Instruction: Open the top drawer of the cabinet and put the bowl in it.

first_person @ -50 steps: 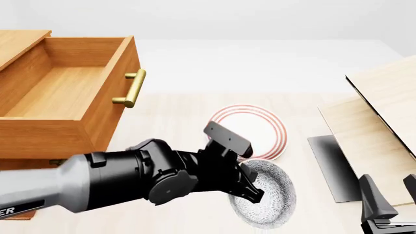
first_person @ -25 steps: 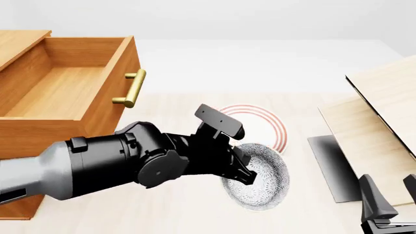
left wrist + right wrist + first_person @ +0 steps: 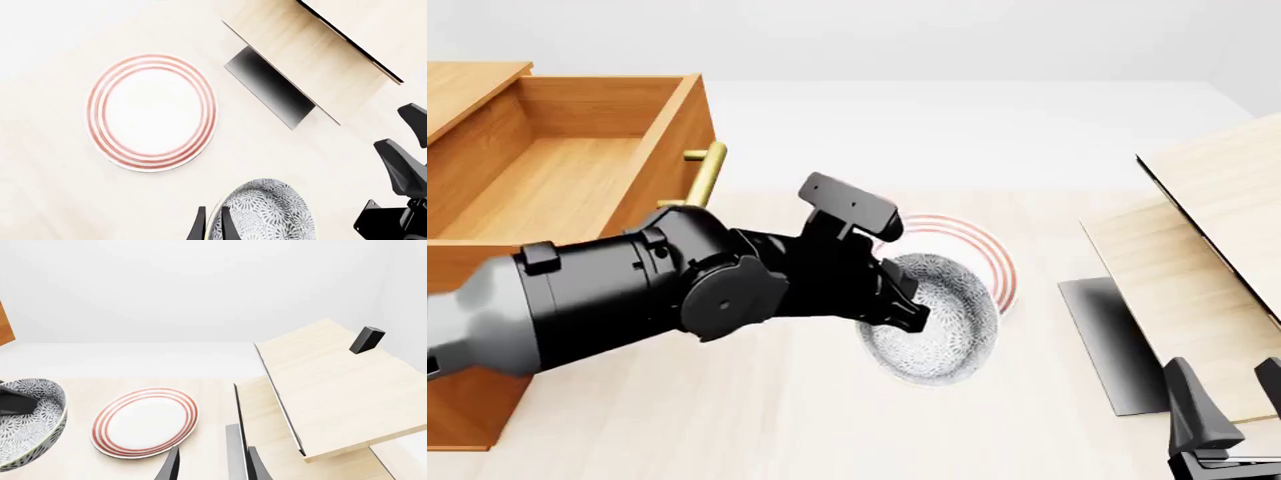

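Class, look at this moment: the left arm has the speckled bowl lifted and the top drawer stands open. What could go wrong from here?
1. The left claw pinches only the rim of the bowl, which hangs tilted; it might slip or swing.
2. The bowl is carried beside the plate; a drop could hit it.
3. On the way to the top drawer, the bowl could knock the drawer front or its handle.

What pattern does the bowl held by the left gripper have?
The bowl is white with a dense dark grey speckled floral-like pattern, clearest in the left wrist view.
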You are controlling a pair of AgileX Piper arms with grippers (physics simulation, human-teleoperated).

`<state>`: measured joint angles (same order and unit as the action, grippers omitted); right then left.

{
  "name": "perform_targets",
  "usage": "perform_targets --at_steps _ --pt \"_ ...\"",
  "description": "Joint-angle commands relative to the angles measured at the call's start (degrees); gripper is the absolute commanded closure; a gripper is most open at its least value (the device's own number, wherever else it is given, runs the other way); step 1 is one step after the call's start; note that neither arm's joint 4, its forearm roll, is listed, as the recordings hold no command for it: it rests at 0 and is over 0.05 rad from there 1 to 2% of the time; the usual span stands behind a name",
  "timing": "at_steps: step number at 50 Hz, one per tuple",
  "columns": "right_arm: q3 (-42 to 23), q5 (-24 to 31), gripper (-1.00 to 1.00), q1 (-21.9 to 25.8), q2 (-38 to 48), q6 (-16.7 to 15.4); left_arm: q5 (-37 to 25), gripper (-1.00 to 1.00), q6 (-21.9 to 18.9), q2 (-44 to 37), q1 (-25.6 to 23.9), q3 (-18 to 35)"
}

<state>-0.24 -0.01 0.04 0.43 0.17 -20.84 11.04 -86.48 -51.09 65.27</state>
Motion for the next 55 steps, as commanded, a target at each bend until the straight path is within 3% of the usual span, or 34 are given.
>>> perform_targets --at_steps 1,12,16,29,55 --pt "0.04 -0.01 -1.0 -0.01 -0.03 -0.03 -1.48 1.0 -0.07 0.96 1.71 1.54" --pt "0.04 -0.02 -1.0 -0.02 -0.06 -0.02 -3.55 1.0 -0.31 2.45 4.69 2.62" --pt "0.04 -0.02 -1.0 -0.02 -0.06 -0.02 -4.04 1.0 1.17 2.29 3.7 3.59" --pt "0.03 -0.02 -1.0 0.0 -0.07 -0.06 -7.32 1.0 -0.3 6.2 7.86 4.71" --pt "0.04 -0.02 -1.0 0.0 -0.06 -0.03 -14.81 1.0 -3.63 6.07 11.1 13.7"
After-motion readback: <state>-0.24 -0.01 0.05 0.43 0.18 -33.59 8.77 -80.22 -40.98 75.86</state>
